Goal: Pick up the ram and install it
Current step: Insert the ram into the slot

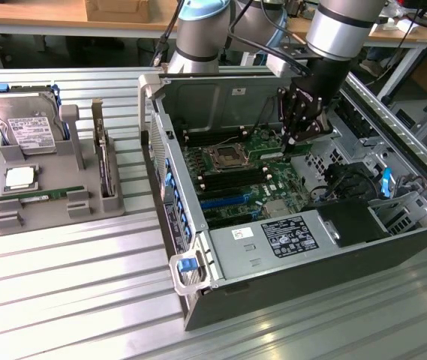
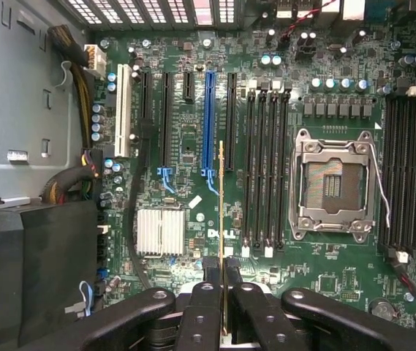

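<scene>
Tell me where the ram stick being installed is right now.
The ram is clamped edge-on in the end effector, above the motherboard inside the open computer case, near the empty processor socket.

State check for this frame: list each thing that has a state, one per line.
gripper: jaws shut on the ram, above the motherboard.
ram: held edge-on, not yet seated in a slot.
memory slots: empty.
processor socket: empty, no chip.
computer case: lying on its side, panel off.
second ram stick: lying in the grey tray.
hard drive: standing in the tray.
processor chip: resting in the tray.
</scene>
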Robot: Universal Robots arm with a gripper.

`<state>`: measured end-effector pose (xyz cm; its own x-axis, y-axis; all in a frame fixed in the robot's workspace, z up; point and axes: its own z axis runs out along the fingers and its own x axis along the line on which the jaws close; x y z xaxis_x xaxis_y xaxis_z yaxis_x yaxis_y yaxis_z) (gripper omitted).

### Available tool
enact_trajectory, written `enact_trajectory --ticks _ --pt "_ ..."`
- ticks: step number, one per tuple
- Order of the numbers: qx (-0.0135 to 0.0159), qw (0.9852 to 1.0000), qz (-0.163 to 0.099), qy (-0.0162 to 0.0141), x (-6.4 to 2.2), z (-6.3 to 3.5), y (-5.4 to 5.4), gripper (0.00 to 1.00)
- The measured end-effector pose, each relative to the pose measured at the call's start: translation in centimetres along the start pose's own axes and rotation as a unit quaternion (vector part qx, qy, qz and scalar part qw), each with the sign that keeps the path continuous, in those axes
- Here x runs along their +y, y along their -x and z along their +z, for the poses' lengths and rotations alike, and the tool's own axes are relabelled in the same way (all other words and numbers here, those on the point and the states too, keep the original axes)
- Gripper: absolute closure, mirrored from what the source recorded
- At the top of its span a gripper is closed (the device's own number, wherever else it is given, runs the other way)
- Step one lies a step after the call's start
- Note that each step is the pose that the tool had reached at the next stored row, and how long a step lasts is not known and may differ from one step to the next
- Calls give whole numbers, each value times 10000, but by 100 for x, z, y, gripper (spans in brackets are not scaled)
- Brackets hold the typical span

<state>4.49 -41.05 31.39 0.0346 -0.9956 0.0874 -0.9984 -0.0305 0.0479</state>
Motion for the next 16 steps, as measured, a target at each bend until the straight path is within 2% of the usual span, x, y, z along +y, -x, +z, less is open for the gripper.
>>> enact_trajectory --ticks 16 --pt "0 10000 0 0 -3 62 5 87"
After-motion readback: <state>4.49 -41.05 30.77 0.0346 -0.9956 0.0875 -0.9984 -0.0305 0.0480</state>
